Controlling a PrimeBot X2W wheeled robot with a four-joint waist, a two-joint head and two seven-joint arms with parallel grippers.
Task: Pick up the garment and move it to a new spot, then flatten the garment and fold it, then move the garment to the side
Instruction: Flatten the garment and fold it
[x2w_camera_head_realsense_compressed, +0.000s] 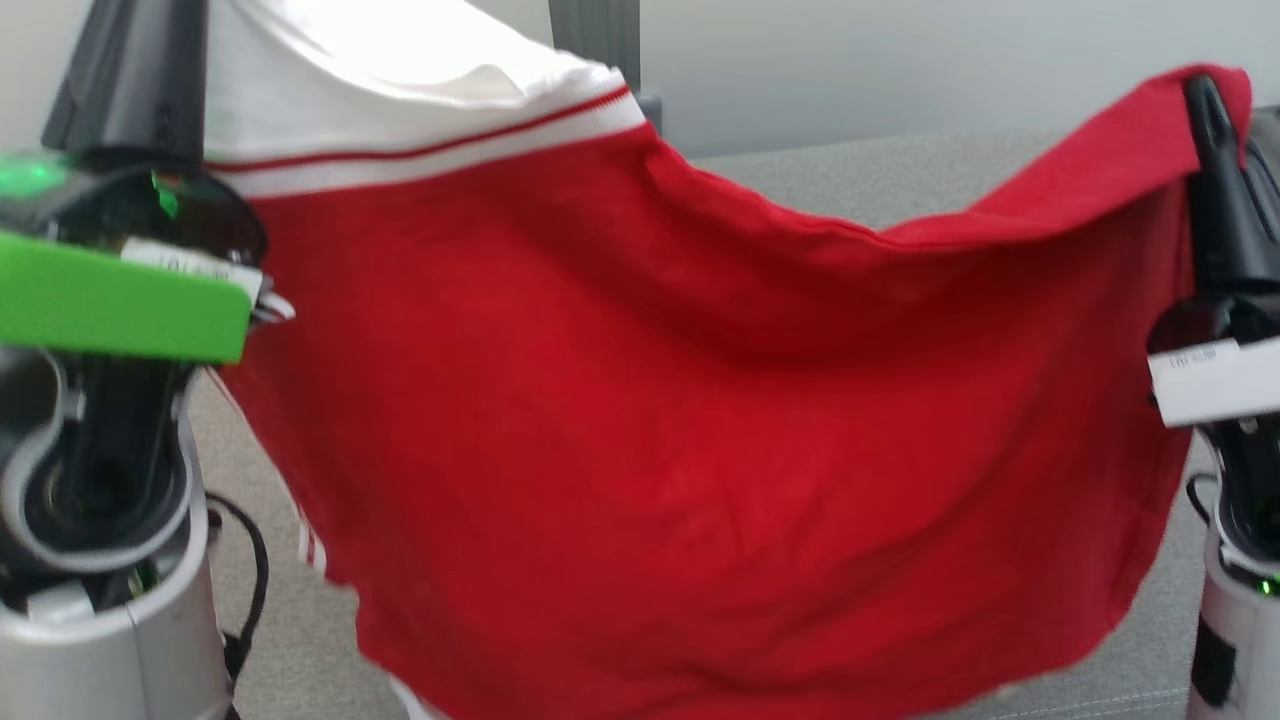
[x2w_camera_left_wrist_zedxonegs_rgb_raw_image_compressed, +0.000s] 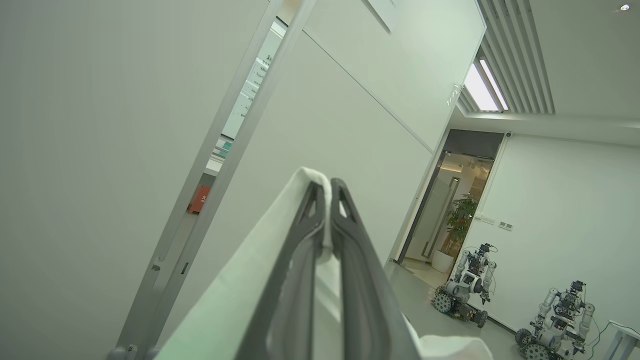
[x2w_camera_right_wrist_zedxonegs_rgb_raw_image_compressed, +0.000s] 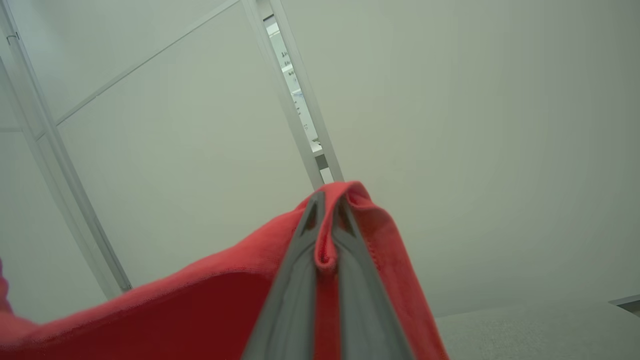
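Wall (x2w_camera_right_wrist_zedxonegs_rgb_raw_image_compressed: 500, 125): pale and plain, behind everything.
Garment (x2w_camera_head_realsense_compressed: 700, 420): red, with a white part at its upper left and a white band carrying 1 thin red stripe. It hung in the air, spread wide between the 2 grippers. Its top edge sagged in the middle and its body draped down in front of the surface. Whether its lower hem touched anything could not be told.
Surface (x2w_camera_head_realsense_compressed: 900, 180): grey and textured, behind and below the garment.
Left gripper (x2w_camera_left_wrist_zedxonegs_rgb_raw_image_compressed: 326, 200): raised at the left of the head view, its 2 fingers pressed together and pinching a fold of the garment's white part.
Right gripper (x2w_camera_right_wrist_zedxonegs_rgb_raw_image_compressed: 327, 205): raised at the right of the head view, its 2 fingers pressed together on a bunched fold of the red top edge, which wrapped over the tips.
Doorway (x2w_camera_left_wrist_zedxonegs_rgb_raw_image_compressed: 450, 200): dark-framed, at the far end of the room in the left wrist view.
Robots (x2w_camera_left_wrist_zedxonegs_rgb_raw_image_compressed: 467, 287): 2 wheeled ones stood on the floor near the doorway, apart from each other.
Plant (x2w_camera_left_wrist_zedxonegs_rgb_raw_image_compressed: 460, 220): green, in a pale pot just beside the doorway.
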